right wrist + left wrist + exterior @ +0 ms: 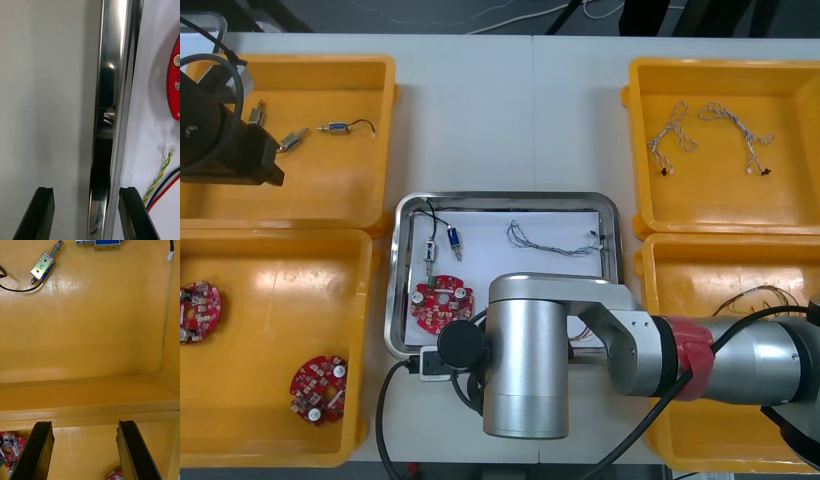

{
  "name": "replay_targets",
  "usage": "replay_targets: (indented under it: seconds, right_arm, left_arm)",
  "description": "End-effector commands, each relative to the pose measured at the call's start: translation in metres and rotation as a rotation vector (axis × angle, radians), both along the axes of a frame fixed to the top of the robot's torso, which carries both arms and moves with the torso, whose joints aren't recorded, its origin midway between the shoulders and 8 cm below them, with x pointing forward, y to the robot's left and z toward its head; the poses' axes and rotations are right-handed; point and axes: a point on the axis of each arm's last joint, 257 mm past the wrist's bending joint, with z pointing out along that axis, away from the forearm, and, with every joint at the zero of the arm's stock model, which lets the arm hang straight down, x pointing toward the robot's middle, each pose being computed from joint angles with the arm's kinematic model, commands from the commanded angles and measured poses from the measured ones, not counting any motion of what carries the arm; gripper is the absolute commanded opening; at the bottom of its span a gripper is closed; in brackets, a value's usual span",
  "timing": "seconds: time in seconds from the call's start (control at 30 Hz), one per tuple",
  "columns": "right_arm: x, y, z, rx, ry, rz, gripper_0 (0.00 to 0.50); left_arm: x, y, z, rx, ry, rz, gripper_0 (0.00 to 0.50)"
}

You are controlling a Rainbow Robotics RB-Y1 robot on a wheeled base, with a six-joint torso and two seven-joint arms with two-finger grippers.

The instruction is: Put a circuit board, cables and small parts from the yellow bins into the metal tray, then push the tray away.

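The right gripper [85,215] sits low at the near rim of the metal tray [112,93], fingers spread wide. One is on the table [45,93] side, the other over the tray's white inside, with the rim between them. In the tray lie a red circuit board [442,303], a blue and white cable [552,240], two small metal parts [452,240] and a red and yellow cable [160,180]. The left gripper [84,453] hangs over the wall between the two left yellow bins [320,190], likewise spread.

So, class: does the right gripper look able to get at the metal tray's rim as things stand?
Probably yes: the right gripper is open astride the rim of the metal tray, with nothing lying between them.
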Motion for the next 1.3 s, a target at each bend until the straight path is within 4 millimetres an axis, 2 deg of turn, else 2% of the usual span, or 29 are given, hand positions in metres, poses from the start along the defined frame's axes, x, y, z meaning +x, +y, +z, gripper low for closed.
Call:
replay_targets:
  seconds: [0.03, 0.17, 0.23, 0.27, 0.3, 0.33, 0.37, 0.4, 0.43, 0.5, 1.07, 1.3]
  right_arm:
    - [-0.004, 0.022, 0.008, 0.038, -0.02, 0.017, 0.5]
    - [-0.003, 0.022, 0.006, 0.037, -0.023, 0.013, 0.5]
    - [-0.003, 0.022, 0.006, 0.036, -0.027, 0.012, 0.407]
    - [-0.002, 0.022, 0.007, 0.038, -0.031, 0.009, 0.329]
    - [0.0, 0.023, 0.007, 0.039, -0.035, 0.011, 0.329]
    - [0.001, 0.022, 0.007, 0.037, -0.039, 0.009, 0.243]
    - [0.001, 0.022, 0.007, 0.037, -0.039, 0.008, 0.243]
    - [0.002, 0.021, 0.006, 0.035, -0.039, 0.005, 0.097]
    - [0.002, 0.021, 0.006, 0.033, -0.039, 0.003, 0.044]
    - [0.004, 0.021, 0.006, 0.037, -0.046, 0.005, 0.0]
    - [0.036, 0.02, 0.023, 0.104, -0.094, 0.0, 0.0]
    - [0.049, 0.014, 0.031, 0.11, -0.118, -0.021, 0.0]
  left_arm:
    - [-0.003, 0.025, 0.016, 0.097, -0.031, -0.068, 0.5]
    - [-0.003, 0.025, 0.016, 0.097, -0.031, -0.068, 0.5]
    - [-0.003, 0.025, 0.016, 0.097, -0.031, -0.068, 0.5]
    - [-0.003, 0.025, 0.016, 0.097, -0.031, -0.068, 0.5]
    - [-0.003, 0.025, 0.016, 0.097, -0.031, -0.068, 0.5]
    - [-0.003, 0.025, 0.016, 0.097, -0.031, -0.068, 0.5]
    - [-0.003, 0.025, 0.016, 0.097, -0.031, -0.068, 0.5]
    - [-0.003, 0.025, 0.016, 0.097, -0.031, -0.068, 0.5]
    - [-0.003, 0.025, 0.016, 0.097, -0.031, -0.068, 0.5]
    - [-0.003, 0.025, 0.016, 0.097, -0.031, -0.068, 0.5]
    - [-0.003, 0.025, 0.016, 0.097, -0.031, -0.068, 0.5]
    - [-0.003, 0.025, 0.016, 0.097, -0.031, -0.068, 0.5]
